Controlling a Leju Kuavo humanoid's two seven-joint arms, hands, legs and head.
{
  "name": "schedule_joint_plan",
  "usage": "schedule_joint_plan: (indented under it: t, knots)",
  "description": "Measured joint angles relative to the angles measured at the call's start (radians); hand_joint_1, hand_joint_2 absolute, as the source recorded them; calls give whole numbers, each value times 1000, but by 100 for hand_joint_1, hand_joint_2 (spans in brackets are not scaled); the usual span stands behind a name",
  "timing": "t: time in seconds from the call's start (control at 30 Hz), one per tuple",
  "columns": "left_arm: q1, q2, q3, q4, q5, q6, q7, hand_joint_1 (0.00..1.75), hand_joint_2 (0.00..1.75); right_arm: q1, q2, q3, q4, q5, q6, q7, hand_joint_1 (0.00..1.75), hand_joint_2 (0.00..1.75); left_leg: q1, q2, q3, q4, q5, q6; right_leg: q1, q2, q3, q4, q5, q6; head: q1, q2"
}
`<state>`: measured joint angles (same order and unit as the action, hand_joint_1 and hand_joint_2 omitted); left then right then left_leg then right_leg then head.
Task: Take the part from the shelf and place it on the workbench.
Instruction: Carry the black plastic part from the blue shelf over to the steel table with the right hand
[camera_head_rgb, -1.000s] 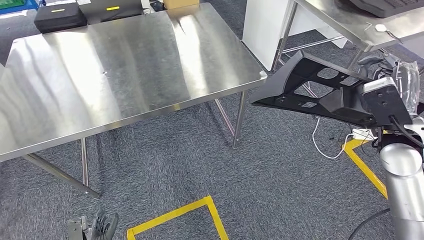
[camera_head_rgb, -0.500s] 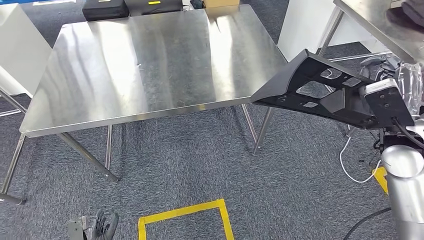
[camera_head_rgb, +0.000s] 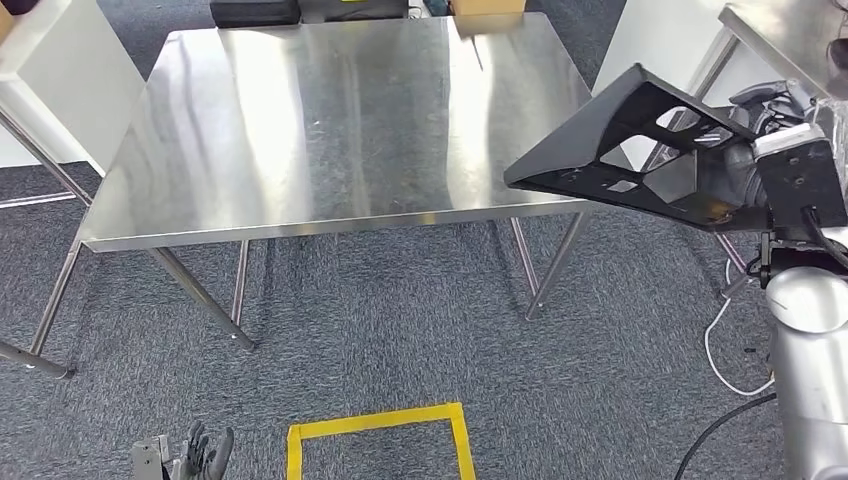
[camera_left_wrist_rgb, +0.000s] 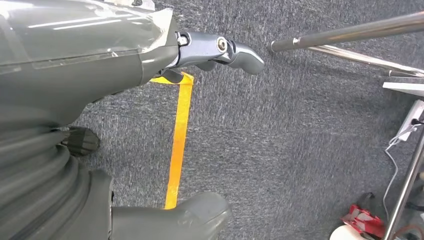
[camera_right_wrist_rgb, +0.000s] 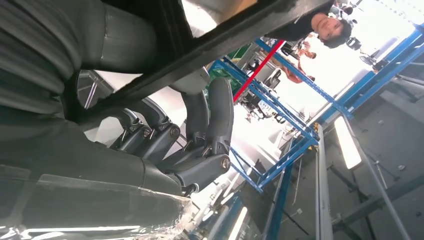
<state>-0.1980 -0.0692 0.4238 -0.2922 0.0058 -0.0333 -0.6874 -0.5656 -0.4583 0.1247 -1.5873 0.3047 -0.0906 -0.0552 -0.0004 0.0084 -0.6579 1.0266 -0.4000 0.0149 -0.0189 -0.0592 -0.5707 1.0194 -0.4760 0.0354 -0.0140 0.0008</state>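
Right robot hand (camera_head_rgb: 770, 160): raised at the robot's right side, fingers (camera_right_wrist_rgb: 220, 115) curled up around a bar of the black part, gripping it.
Part (camera_head_rgb: 640, 150): a flat black frame with angular cut-outs, held in the air by the right robot hand; it reaches out from that hand toward the robot's left, its pointed tip over the near right corner of the surface, tilted with the far edge higher.
Surface (camera_head_rgb: 330, 110): a bare stainless-steel workbench on thin metal legs, ahead and to the left of the right robot hand, below the part's level.
Left robot hand (camera_head_rgb: 205, 452): hanging low beside the body, well apart from the part; in the left wrist view its thumb (camera_left_wrist_rgb: 190, 217) and fingers lie apart over grey carpet with nothing between them.
Floor marking (camera_head_rgb: 375, 440): yellow tape outline on the carpet, just beside the left robot hand.
White cable (camera_head_rgb: 730, 350): trailing on the carpet below the right robot hand.
Black cases (camera_head_rgb: 255, 12): on the floor past the surface's far edge.
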Motion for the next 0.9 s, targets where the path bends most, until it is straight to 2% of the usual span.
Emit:
schedule_joint_plan:
  t: [0.13,0.37,0.9]
  knots:
    - [-1,-1,9,0,17,-6,13,0,175,-41,6,-5,22,-6,5,6,175,175,-11,-2,-1,-1,-1,9,-6,-1,4,-8,3,7,1,0]
    - [-6,-2,27,0,24,-1,29,0,175,-216,39,32,117,13,9,28,175,175,-13,-4,-1,-1,1,21,-9,-3,8,-17,8,15,2,0]
    - [-6,-3,31,0,20,2,31,0,175,-241,58,57,159,12,7,30,175,175,-11,-6,0,-1,2,22,-6,-4,9,-17,10,18,1,0]
